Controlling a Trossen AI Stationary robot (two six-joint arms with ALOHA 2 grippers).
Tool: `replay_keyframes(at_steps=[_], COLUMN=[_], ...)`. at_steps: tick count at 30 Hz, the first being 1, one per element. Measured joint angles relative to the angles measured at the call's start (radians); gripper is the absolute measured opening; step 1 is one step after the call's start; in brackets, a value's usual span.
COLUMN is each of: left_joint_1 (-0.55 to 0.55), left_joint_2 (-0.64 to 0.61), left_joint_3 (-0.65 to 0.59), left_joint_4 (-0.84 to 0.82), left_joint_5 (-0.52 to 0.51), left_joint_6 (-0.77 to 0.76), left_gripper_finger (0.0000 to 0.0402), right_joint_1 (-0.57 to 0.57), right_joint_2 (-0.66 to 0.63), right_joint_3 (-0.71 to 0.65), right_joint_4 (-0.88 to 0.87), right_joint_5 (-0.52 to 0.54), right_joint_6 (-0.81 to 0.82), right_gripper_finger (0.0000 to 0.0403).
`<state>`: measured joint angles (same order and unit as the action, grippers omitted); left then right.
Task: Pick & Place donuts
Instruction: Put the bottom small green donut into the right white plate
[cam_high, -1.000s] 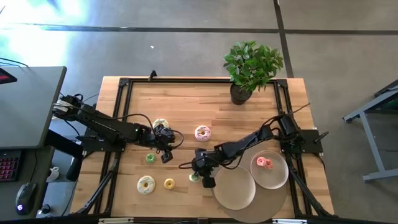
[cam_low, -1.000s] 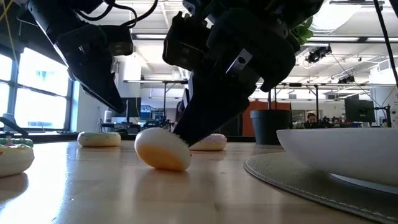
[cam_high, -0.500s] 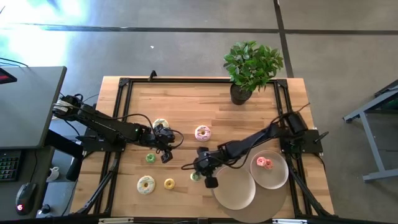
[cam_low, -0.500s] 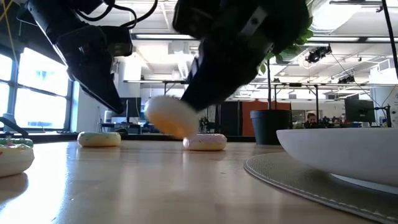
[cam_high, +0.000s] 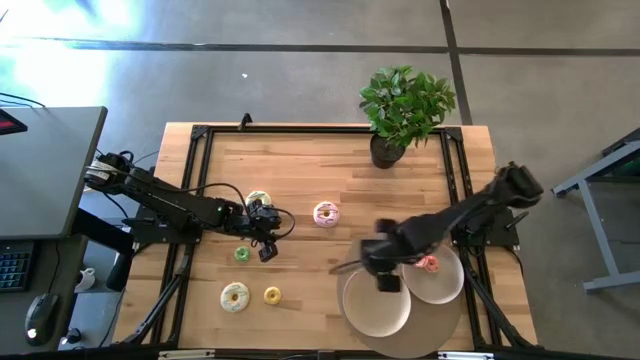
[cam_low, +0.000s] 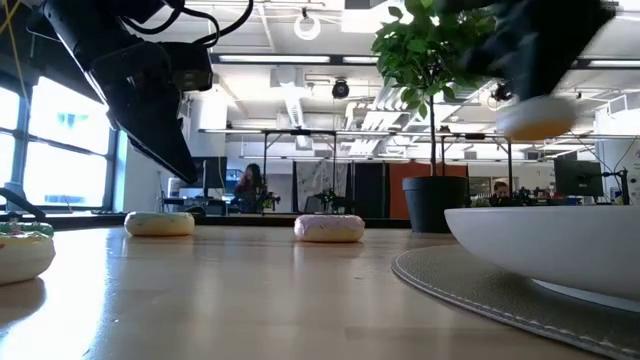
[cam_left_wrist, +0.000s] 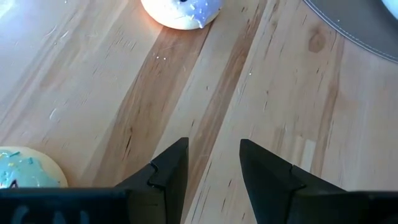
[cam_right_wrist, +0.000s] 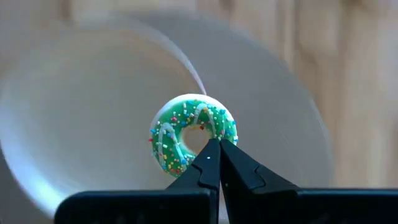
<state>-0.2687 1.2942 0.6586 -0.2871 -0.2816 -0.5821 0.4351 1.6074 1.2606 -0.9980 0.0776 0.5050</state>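
Your right gripper (cam_high: 388, 281) is up over the larger beige plate (cam_high: 360, 312) near the table's (cam_high: 300, 170) front edge, its fingers (cam_right_wrist: 214, 165) pinched tight on the rim of a green-iced donut (cam_right_wrist: 193, 134). From the low view you catch that donut's pale underside (cam_low: 535, 120) hanging clear above the plate's rim (cam_low: 520, 235). The smaller plate (cam_high: 445, 285), just beside it toward the right edge, carries a pink donut (cam_high: 427, 263).

Your left gripper (cam_high: 266, 240) waits low over the table's left half, jaws parted with nothing between the fingers (cam_left_wrist: 171, 168). Around it: a white donut (cam_high: 258, 200) just beside it toward the back, a small green one (cam_high: 241, 254) at its front. Nearer the front edge lie a white-and-yellow donut (cam_high: 235, 295) and a small yellow one (cam_high: 272, 295). A pink-and-white donut (cam_high: 325, 213) sits mid-table. A potted plant (cam_high: 405, 105) stands at the back edge.
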Motion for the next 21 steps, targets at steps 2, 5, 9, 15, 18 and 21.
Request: replay_keyframes(at_steps=[2, 5, 9, 15, 18, 21], left_joint_1=[0.000, 0.000, 0.000, 0.000, 0.000, 0.000], left_joint_2=[0.000, 0.000, 0.000, 0.000, 0.000, 0.000], left_joint_3=[0.000, 0.000, 0.000, 0.000, 0.000, 0.000], left_joint_4=[-0.001, 0.000, 0.000, 0.000, 0.000, 0.000], left_joint_5=[-0.004, -0.011, -0.019, -0.058, -0.066, -0.067], left_joint_6=[-0.003, -0.026, -0.028, -0.028, -0.029, -0.029], left_gripper_finger=[0.0142, 0.0142, 0.0142, 0.0142, 0.0142, 0.0142], right_joint_1=[0.058, 0.155, 0.289, 0.429, 0.469, 0.486], right_joint_2=[-0.042, -0.086, -0.090, -0.048, -0.013, 0.036], right_joint_3=[0.000, 0.000, 0.000, 0.000, 0.000, 0.000], right_joint_4=[-0.120, -0.243, -0.310, -0.346, -0.359, -0.364], right_joint_5=[0.078, 0.145, 0.163, 0.158, 0.169, 0.148], right_joint_6=[0.132, 0.365, 0.621, 0.857, 0.930, 0.968], right_gripper_finger=[0.0000, 0.0000, 0.0000, 0.0000, 0.0000, 0.0000])
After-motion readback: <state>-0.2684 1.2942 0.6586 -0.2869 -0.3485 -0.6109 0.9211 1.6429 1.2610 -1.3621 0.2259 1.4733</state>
